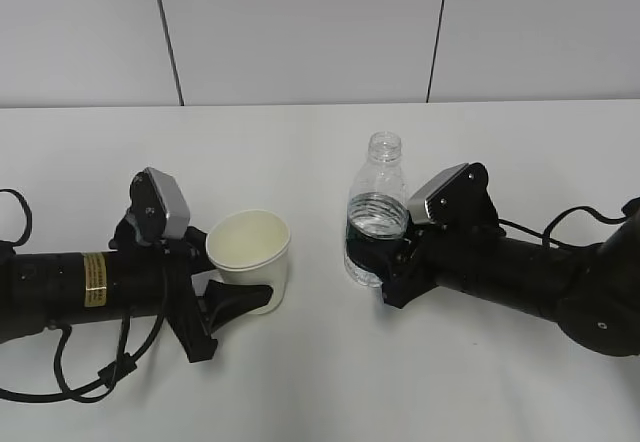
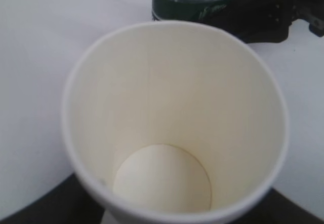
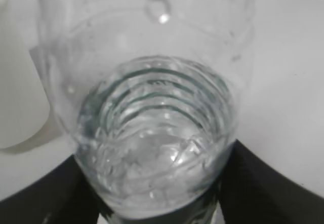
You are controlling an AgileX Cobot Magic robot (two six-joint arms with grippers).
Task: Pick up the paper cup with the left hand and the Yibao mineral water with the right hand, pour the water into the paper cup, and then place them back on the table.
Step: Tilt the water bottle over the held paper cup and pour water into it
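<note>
The cream paper cup (image 1: 250, 243) stands upright left of centre on the white table (image 1: 330, 382), and my left gripper (image 1: 246, 274) is shut on its lower half. The left wrist view looks down into the cup (image 2: 172, 112), which is empty, with black fingers (image 2: 30, 210) at both sides. The capless Yibao mineral water (image 1: 377, 212), roughly half full, is upright with my right gripper (image 1: 386, 262) shut on its green label band. Its water (image 3: 152, 138) fills the right wrist view between dark fingers (image 3: 268, 183). I cannot tell if either is off the table.
Cup and bottle are about a hand's width apart. Grey wall panels (image 1: 300, 32) close off the far table edge. A black cable (image 1: 60, 387) loops under the left arm, and another cable (image 1: 560, 224) trails from the right arm.
</note>
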